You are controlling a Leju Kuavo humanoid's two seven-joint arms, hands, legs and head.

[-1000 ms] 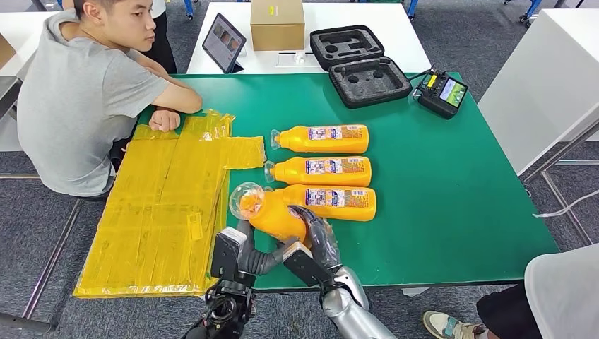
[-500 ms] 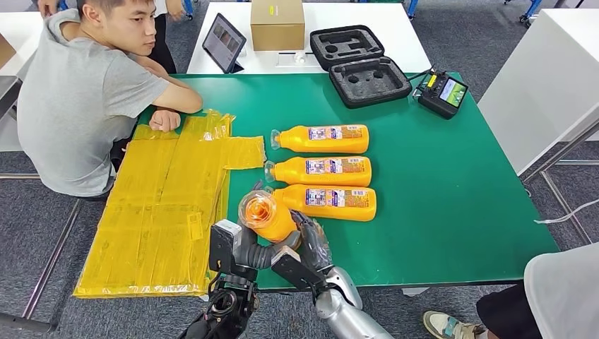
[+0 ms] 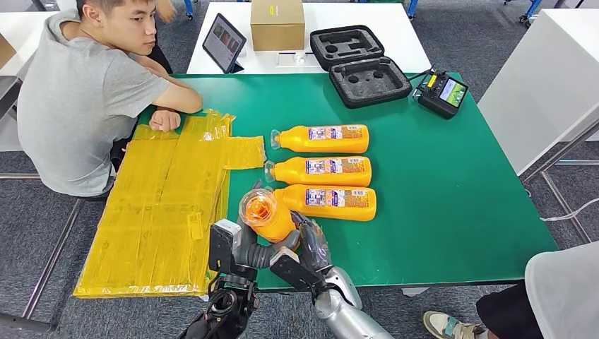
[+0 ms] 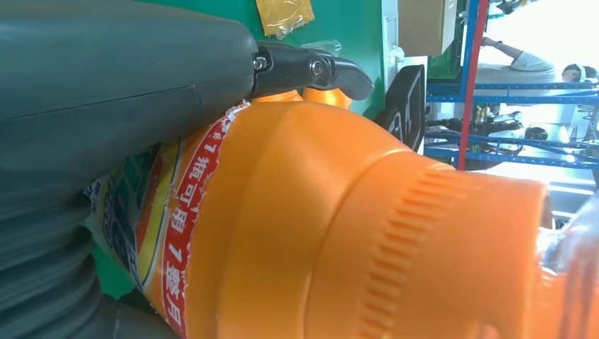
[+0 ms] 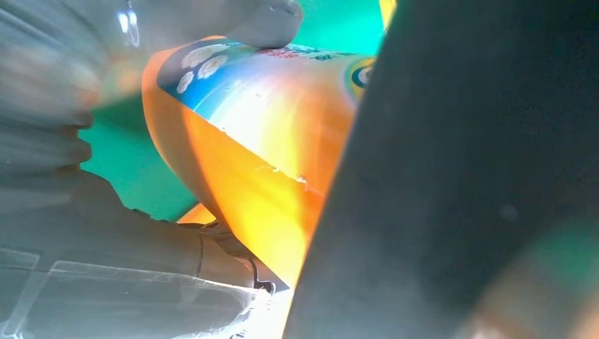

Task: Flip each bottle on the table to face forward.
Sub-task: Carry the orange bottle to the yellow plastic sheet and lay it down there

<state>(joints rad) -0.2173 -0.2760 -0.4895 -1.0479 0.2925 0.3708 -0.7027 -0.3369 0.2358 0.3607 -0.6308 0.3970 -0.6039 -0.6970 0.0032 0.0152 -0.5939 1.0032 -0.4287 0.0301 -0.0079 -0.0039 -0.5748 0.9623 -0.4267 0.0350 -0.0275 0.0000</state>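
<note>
The left hand (image 3: pixel 244 247) and the right hand (image 3: pixel 311 247) both grasp one orange plastic bottle (image 3: pixel 272 219) at the 6 o'clock edge of the green table (image 3: pixel 438 205). It is tipped up, its clear domed cap facing the camera. A crinkled yellow sheet (image 3: pixel 162 205) lies at 9 o'clock. Three more smooth orange bottles (image 3: pixel 325 167) lie in a row at the centre, long axes running 9 to 3 o'clock, caps toward 9 o'clock.

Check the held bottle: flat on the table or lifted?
Lifted and tilted: bottle held by left hand and right hand, cap end raised toward the camera.
</note>
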